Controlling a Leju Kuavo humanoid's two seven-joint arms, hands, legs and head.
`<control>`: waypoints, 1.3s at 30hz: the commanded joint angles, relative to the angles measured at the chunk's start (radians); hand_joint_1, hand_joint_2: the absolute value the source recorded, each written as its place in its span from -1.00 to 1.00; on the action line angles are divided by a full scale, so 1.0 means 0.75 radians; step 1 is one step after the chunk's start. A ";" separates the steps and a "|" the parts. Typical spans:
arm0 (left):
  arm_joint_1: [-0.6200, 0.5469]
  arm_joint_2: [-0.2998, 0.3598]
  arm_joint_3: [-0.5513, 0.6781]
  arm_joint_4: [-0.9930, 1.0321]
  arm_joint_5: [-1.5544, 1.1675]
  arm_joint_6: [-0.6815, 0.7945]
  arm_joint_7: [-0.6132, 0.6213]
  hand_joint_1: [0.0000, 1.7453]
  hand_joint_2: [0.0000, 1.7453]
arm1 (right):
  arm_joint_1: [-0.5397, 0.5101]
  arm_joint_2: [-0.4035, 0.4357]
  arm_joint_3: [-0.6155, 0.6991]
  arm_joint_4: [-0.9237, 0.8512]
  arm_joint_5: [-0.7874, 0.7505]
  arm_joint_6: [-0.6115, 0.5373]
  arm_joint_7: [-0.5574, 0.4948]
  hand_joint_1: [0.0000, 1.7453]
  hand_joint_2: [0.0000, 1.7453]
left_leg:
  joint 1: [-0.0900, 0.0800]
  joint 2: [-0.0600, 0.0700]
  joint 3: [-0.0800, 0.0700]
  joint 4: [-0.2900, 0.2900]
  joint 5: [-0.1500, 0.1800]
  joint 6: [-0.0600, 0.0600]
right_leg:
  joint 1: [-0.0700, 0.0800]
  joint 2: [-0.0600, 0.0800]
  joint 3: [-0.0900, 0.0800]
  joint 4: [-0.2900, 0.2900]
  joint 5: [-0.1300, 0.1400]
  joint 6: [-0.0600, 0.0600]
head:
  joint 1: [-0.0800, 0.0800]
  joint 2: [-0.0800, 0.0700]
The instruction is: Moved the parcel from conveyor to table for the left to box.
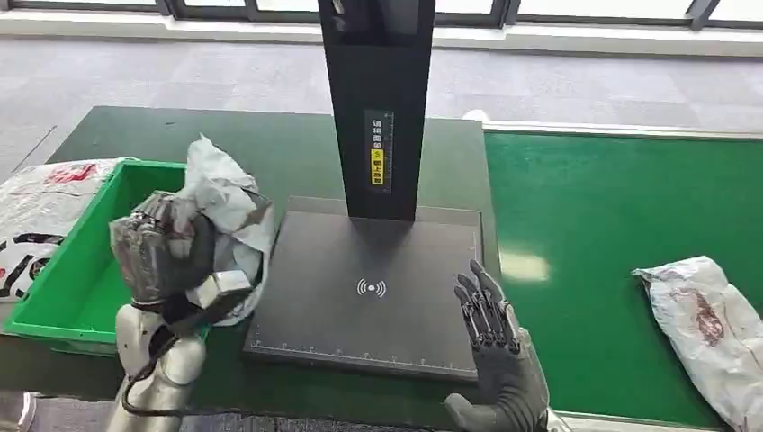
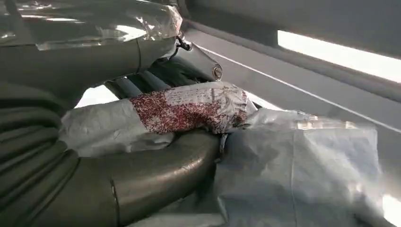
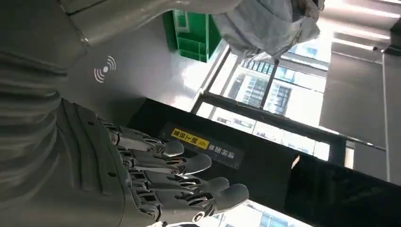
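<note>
My left hand (image 1: 162, 247) grips a crumpled white parcel (image 1: 225, 211), held up between the green box (image 1: 76, 288) and the dark scanner plate (image 1: 369, 288). In the left wrist view the parcel (image 2: 189, 109) shows a red speckled print, clamped between my thumb and fingers. My right hand (image 1: 493, 328) hovers over the plate's near right corner, fingers straight and apart, holding nothing; the right wrist view shows the same spread fingers (image 3: 179, 165). A second white parcel (image 1: 711, 324) with a red print lies on the green conveyor (image 1: 594, 234) at the right.
A black post (image 1: 378, 99) with a yellow label rises from the back of the scanner plate. A white printed bag (image 1: 36, 216) lies left of the green box. The dark green table (image 1: 270, 144) stretches behind the box.
</note>
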State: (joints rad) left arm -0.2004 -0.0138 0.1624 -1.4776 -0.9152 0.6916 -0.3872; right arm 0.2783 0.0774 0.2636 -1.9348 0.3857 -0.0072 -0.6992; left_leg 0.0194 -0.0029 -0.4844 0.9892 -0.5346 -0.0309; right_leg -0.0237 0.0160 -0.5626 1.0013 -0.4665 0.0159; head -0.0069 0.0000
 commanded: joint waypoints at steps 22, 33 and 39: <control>-0.387 0.156 0.339 0.553 0.096 -0.048 0.063 1.00 1.00 | -0.016 0.062 -0.063 0.016 0.030 0.022 0.001 -1.00 1.00 | 0.000 -0.002 0.005 0.000 0.003 -0.001 | 0.001 -0.002 -0.005 0.001 0.001 -0.003 | 0.000 0.000; -0.558 0.233 0.427 1.281 -0.012 -0.272 0.231 1.00 1.00 | -0.029 0.056 -0.086 0.042 0.021 0.046 0.003 -1.00 1.00 | 0.000 -0.003 0.007 -0.002 0.005 -0.001 | 0.001 -0.005 -0.004 -0.002 0.002 -0.004 | 0.000 0.000; -0.510 0.191 0.466 1.260 0.030 -0.253 0.194 -1.00 1.00 | -0.043 0.058 -0.090 0.068 0.029 0.058 0.018 -1.00 1.00 | -0.001 0.000 0.010 -0.005 0.004 0.000 | 0.000 -0.001 -0.001 -0.003 0.003 -0.004 | -0.001 0.000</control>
State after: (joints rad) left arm -0.5468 0.1724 0.4154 -0.6946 -0.9171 0.4906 -0.2209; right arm 0.2733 0.1068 0.2453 -1.9402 0.4017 0.0244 -0.6958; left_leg 0.0193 -0.0028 -0.4802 0.9897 -0.5328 -0.0333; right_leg -0.0241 0.0168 -0.5666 1.0030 -0.4654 0.0142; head -0.0073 0.0000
